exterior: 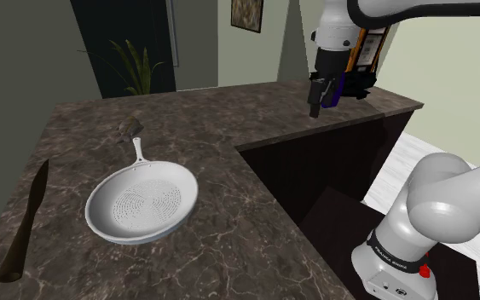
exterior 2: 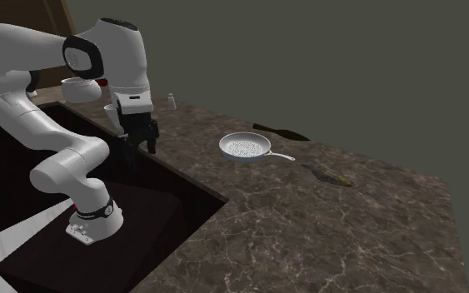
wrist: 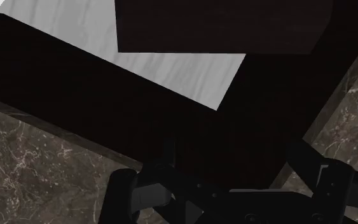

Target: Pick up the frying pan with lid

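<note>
One white frying pan (exterior: 142,204) lies flat on the dark marbled counter (exterior: 229,247) in the shoulder view, toward that view's left, with its handle pointing to the counter's far side. A dark knife (exterior: 25,217) lies near the counter's left edge, beside the pan but apart from it. The gripper (exterior: 321,106) hangs at the upper right over the counter's inner corner, well apart from the pan and pointing down.

In the second exterior view the gripper (exterior 2: 138,146) hangs at the left, above the edge where the counter (exterior 2: 324,225) meets a dark recess. Its two fingers stand apart with nothing between them. The pan (exterior 2: 245,148) rests further to that view's right, handle turned right, well apart from the gripper.

In the wrist view the gripper (wrist: 234,153) has its fingers spread and clasps nothing. Beyond them are the dark recess, a patch of pale floor (wrist: 171,70), and marbled counter (wrist: 18,146) on either side.
</note>
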